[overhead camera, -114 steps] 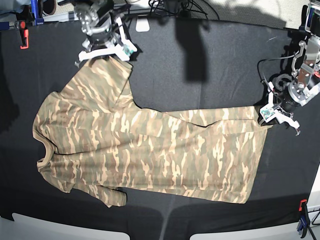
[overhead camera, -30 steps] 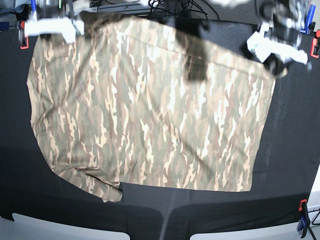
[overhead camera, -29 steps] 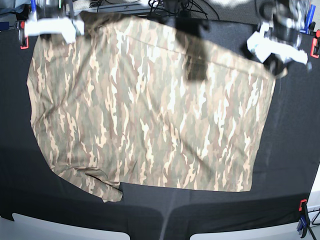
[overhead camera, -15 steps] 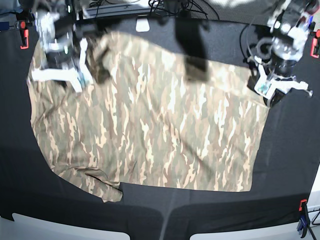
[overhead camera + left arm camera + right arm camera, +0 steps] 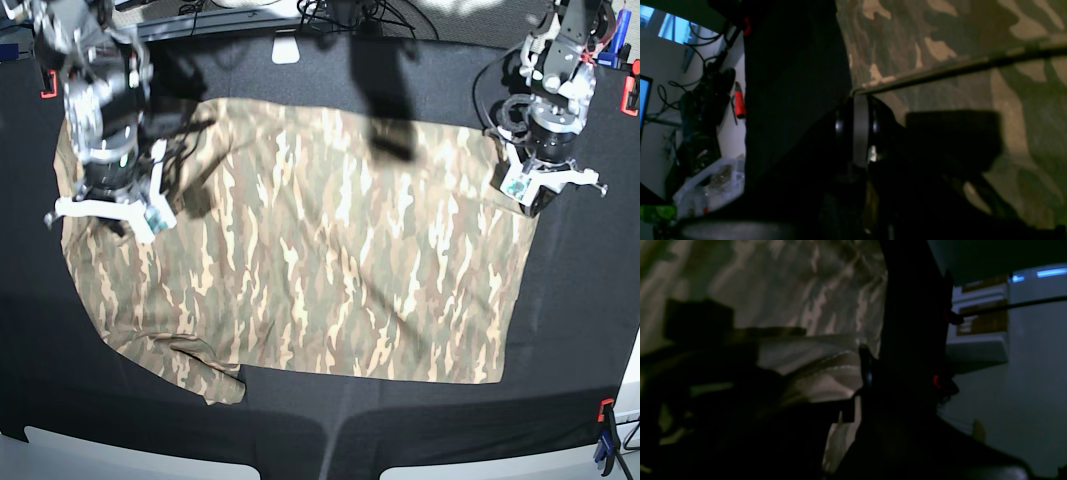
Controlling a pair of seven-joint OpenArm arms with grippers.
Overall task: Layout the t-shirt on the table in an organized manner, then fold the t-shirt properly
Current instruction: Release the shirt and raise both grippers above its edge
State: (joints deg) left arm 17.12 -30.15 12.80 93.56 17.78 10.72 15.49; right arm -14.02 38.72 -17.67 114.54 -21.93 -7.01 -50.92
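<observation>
Layout step. T-shirt (image 5: 300,250) spread over surface (image 5: 580,330), near sleeve bunched at front. Left hand (image 5: 528,192) and right hand (image 5: 105,212) both clenched on far edge. Lower evenly, keep edge taut, release together to avoid wrinkles.

no readable text, labels, or signs

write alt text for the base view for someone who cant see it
A camouflage t-shirt lies spread across a black table, mostly flat, with one sleeve bunched at its near left corner. Two robot arms pinch it from above: the right tool at the left edge, the left tool at the upper right corner.
</observation>
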